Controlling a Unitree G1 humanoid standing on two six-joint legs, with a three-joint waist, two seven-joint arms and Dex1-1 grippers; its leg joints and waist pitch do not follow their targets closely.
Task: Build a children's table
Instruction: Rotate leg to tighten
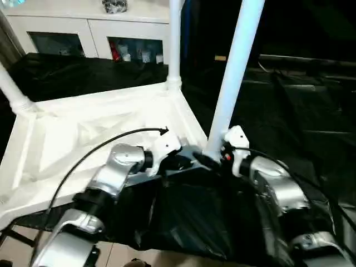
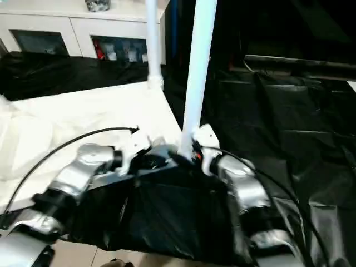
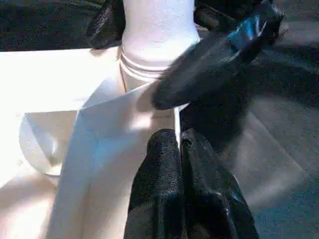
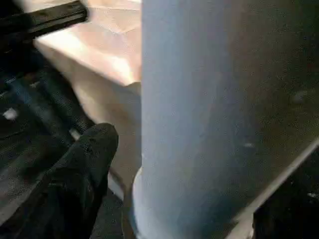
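Note:
The children's table lies upside down, its ribbed white top (image 1: 83,139) on black sheeting. Three white legs stand in corner sockets: one at the near right corner (image 1: 233,72), one at the far right (image 1: 174,39), one at the left (image 1: 11,89). My right gripper (image 1: 211,158) straddles the base of the near right leg (image 4: 209,109); its jaws stand open, with one finger (image 4: 84,169) a little clear of the tube. My left gripper (image 3: 180,144) is shut on the top's thin rim (image 3: 124,104), pinching it between its tips just beside that leg's socket.
Black sheeting (image 1: 289,111) covers the ground to the right and under my forearms. A white cabinet with glass doors (image 1: 89,33) stands at the back. A black cable (image 1: 94,150) arcs over my left forearm.

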